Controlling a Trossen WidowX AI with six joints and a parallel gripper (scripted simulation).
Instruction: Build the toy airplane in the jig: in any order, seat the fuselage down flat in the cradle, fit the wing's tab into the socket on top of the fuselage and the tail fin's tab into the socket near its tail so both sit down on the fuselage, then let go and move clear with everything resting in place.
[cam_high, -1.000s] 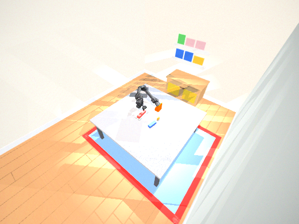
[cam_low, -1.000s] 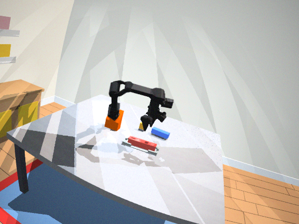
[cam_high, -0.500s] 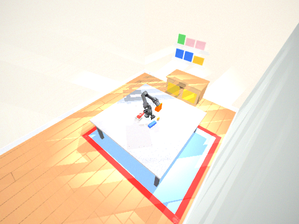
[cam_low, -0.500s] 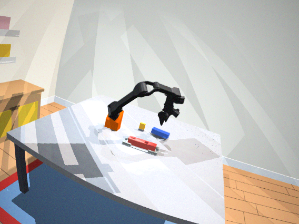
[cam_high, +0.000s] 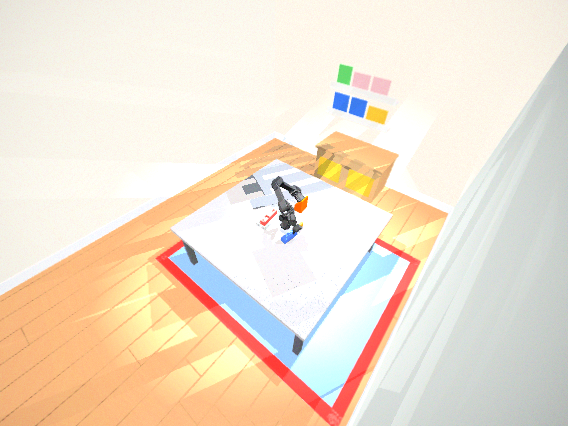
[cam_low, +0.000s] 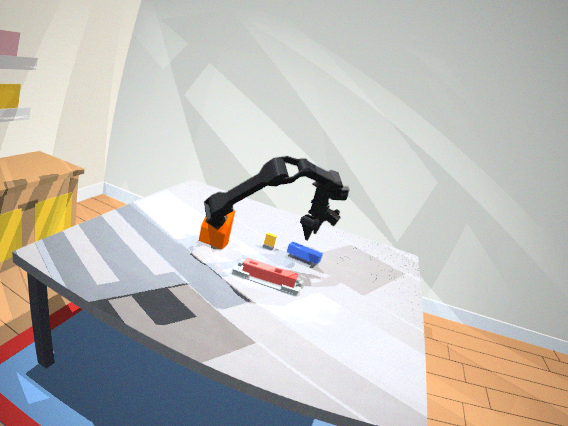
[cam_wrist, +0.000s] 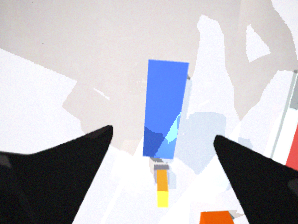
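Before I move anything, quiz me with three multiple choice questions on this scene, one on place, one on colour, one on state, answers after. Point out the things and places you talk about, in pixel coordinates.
1. Where is the red fuselage (cam_high: 268, 218) (cam_low: 269, 273)?
A in the jig
B on the cabinet
C under the table

2. What colour is the small tail fin (cam_low: 270, 239) (cam_wrist: 162, 189)?
A green
B yellow
C pink

3. How is the hand (cam_low: 316, 237) (cam_wrist: 163, 134)?
A shut on the fin
B shut on the wing
C open

1 A: exterior view shows it within the pale holder.
2 B: its yellow faces show.
3 C: the fingertips stand wide apart, holding nothing.

Red fuselage (cam_high: 268, 218) (cam_low: 270, 273) (cam_wrist: 294, 147): lies in the pale cradle (cam_high: 262, 226) (cam_low: 266, 285) (cam_wrist: 283, 115)
Blue wing (cam_high: 288, 237) (cam_low: 304, 253) (cam_wrist: 166, 109): rests apart on table
Yellow fin (cam_high: 301, 225) (cam_low: 270, 239) (cam_wrist: 162, 190): small, near the wing
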